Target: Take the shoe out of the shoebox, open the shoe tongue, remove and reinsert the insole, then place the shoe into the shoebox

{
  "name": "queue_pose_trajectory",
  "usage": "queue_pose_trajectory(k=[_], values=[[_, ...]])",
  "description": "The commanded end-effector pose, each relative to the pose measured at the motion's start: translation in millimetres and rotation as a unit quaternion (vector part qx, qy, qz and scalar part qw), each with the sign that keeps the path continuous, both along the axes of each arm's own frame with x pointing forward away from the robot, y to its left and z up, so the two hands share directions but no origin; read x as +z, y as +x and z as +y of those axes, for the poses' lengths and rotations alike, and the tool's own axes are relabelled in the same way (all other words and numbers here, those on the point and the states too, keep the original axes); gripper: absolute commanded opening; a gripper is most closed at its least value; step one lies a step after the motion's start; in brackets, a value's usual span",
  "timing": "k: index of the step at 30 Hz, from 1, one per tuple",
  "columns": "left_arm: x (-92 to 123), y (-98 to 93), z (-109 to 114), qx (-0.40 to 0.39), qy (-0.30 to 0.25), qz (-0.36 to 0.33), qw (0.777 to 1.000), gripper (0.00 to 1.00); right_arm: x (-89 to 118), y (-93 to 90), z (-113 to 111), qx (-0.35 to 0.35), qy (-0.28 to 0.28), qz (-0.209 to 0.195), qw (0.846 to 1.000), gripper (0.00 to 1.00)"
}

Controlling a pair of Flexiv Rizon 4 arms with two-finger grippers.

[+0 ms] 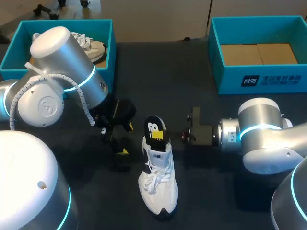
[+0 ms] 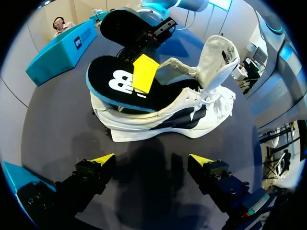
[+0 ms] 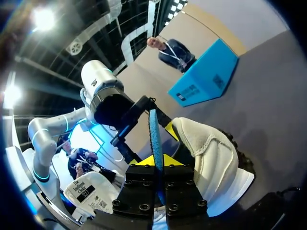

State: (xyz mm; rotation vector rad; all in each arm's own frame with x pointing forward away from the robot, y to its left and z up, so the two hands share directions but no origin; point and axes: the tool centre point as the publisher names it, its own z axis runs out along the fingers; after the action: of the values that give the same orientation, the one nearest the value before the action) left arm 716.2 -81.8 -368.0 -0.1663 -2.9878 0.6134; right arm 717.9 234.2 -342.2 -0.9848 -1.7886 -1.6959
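Right gripper [image 3: 158, 162]: closed tight on the insole [image 2: 117, 88], gripping its thin edge from both sides; one yellow fingertip [image 2: 144, 73] lies flat on the insole's black top face.
Left gripper [image 2: 152, 160]: wide open and holding nothing, its two yellow tips well apart and low over the table [image 1: 158, 72].
Insole: black on top with a blue rim and a white logo. Its heel end is tilted up out of the shoe's opening, and its front end runs down inside under the tongue [image 2: 218, 55].
Shoe [image 1: 158, 189]: white, standing on its sole on the dark table, outside both boxes. Its heel end is between the two grippers and its toe points toward the robot.
Tongue: pulled up and back, away from the opening.
Laces [image 1: 154, 179]: loose over the forefoot.
Left gripper to shoe: just beside the heel end, on the shoe's left, not touching it.
Right arm: comes in from the right and reaches the heel end from the opposite side.
Left shoebox [image 1: 67, 21]: teal, at the far left corner, partly hidden behind the left arm, with a second shoe [image 1: 93, 48] inside.
Right shoebox [image 1: 268, 79]: teal, at the far right, showing a bare cardboard floor.
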Motion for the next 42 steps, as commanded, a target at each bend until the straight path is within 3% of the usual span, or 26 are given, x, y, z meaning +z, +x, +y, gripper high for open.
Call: queue_pose_trajectory(k=[1, 4, 6, 9, 21, 29, 42], values=[[0, -1.2, 1, 0.001, 0.000, -0.001, 1.000, 1.00, -3, -6.4, 2, -0.003, -0.006, 0.004, 1.000, 0.00], [0, -1.2, 1, 0.001, 0.000, -0.001, 1.000, 1.00, 1, -8.0, -1, -0.009, -0.001, -0.002, 1.000, 0.00], [0, -1.2, 1, 0.001, 0.000, -0.001, 1.000, 1.00, 8, -7.4, -2, -0.012, 0.001, -0.012, 1.000, 0.31], [0, -1.2, 1, 0.001, 0.000, -0.001, 1.000, 1.00, 19, -4.8, -3, -0.012, 0.000, -0.027, 1.000, 0.39], [0, -1.2, 1, 0.001, 0.000, -0.001, 1.000, 1.00, 26, 17.0, 4, -0.003, -0.006, -0.039, 0.999, 0.32], [0, -1.2, 1, 0.001, 0.000, -0.001, 1.000, 1.00, 16, 21.0, 6, 0.000, -0.004, -0.026, 1.000, 0.00], [0, -1.2, 1, 0.001, 0.000, -0.001, 1.000, 1.00, 1, 4.7, 1, -0.013, -0.009, -0.001, 1.000, 0.00]])
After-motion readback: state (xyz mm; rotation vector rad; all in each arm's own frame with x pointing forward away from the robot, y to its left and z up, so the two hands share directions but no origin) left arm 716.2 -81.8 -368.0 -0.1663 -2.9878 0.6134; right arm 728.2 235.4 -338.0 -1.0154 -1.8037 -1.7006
